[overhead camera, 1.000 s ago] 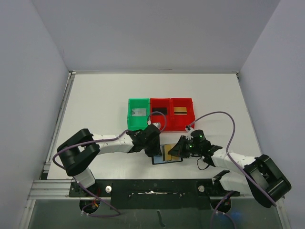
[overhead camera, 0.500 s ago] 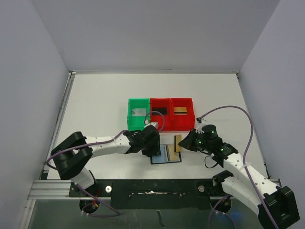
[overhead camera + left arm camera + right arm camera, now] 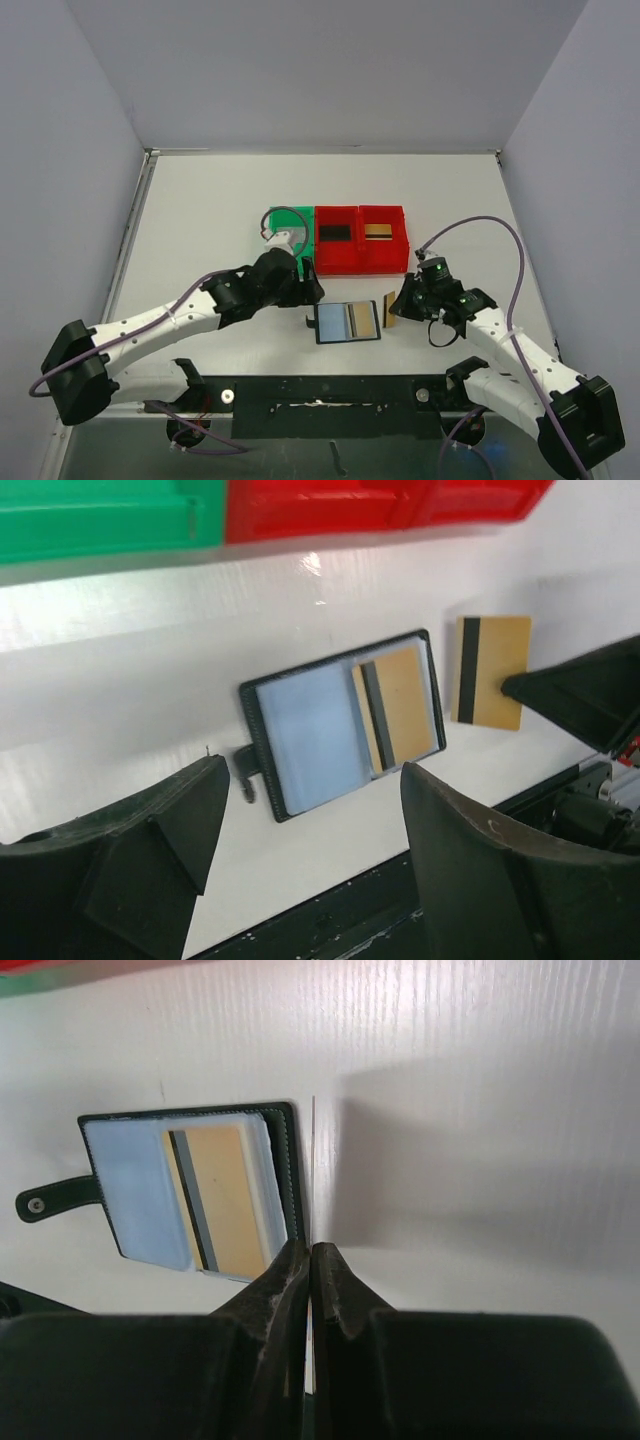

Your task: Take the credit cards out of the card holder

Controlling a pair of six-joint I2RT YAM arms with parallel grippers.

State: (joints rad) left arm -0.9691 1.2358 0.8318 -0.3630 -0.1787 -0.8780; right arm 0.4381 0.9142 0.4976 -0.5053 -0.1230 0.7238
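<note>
The card holder (image 3: 340, 323) lay open on the worktop (image 3: 200, 220) at the lower centre of the overhead view, with a gold card (image 3: 402, 705) still tucked in its right-hand pocket. A second gold card (image 3: 490, 670) was pinched by one edge in the shut right fingers (image 3: 298, 1272), just right of the holder and clear of it. The left fingers (image 3: 175, 825) stood wide apart and empty, over the holder's left side. On so narrow a grip, the second gold card was judged liable to swivel or slip on its way to the red bins (image 3: 360, 240), or to catch a rim. With nothing pinning it, the holder was likely to be dragged along once the tucked card was pulled.
</note>
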